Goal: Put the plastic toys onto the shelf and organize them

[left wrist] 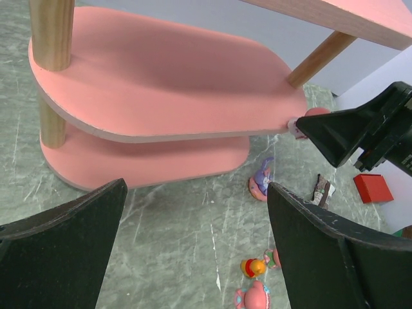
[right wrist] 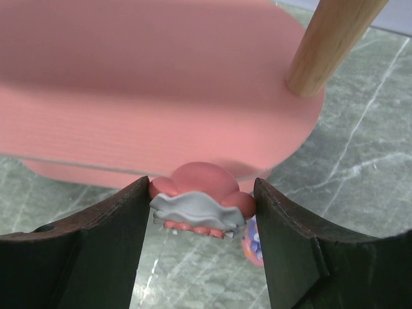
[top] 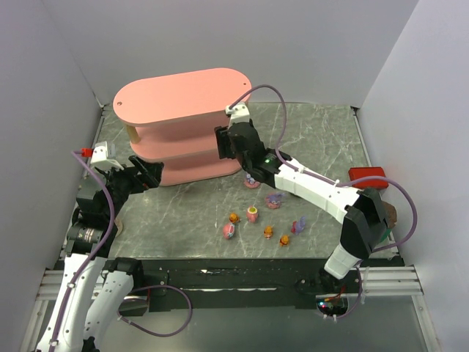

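Left gripper [left wrist: 196, 188] jaws wide apart, fingers [left wrist: 64, 251] at 7 and 5 o'clock, nothing between them. The shelf [left wrist: 161, 77] fills 10 to 1 o'clock, with wooden posts [left wrist: 51, 32] at 11 and 1. Right gripper [left wrist: 308, 127] sits at 2–3 o'clock, its tip pinching a pink-white toy [left wrist: 297, 126] right at the middle tier's rim. On the table [left wrist: 180, 225]: purple toy [left wrist: 261, 181] just right of centre beside the bottom tier, orange bear [left wrist: 252, 266] and pink toy [left wrist: 254, 298] near 6, snack bar [left wrist: 320, 188] and red box [left wrist: 373, 187] between 3 and 4.
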Controlling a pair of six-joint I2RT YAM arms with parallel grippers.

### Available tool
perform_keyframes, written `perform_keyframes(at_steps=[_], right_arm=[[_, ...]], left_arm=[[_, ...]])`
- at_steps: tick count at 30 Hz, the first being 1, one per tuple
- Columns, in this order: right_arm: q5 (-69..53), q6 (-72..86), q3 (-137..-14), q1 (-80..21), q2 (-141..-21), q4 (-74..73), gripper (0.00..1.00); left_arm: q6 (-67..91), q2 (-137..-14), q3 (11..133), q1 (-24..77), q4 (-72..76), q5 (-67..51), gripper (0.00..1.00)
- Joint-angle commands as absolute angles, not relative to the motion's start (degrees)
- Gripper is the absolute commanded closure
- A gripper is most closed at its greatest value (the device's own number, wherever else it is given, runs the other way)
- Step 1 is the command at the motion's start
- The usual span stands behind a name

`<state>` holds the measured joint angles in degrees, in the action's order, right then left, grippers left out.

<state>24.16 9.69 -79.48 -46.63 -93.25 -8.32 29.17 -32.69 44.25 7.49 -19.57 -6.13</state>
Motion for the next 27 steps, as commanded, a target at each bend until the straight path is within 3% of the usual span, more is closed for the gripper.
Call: perform_keyframes(at_steps=[1, 27], right_arm=[[25.31, 9.14, -82.17, -45.88, -95.01, -2.99, 0.4], [27.51, 7.91, -82.71, -44.82, -100.28, 1.91, 0.24]], left_arm=[[28.39, -31.9, 44.65, 7.47, -18.81, -5.45, 0.04], [28.3, -31.9, 44.56, 7.47, -18.81, -5.45, 0.04]])
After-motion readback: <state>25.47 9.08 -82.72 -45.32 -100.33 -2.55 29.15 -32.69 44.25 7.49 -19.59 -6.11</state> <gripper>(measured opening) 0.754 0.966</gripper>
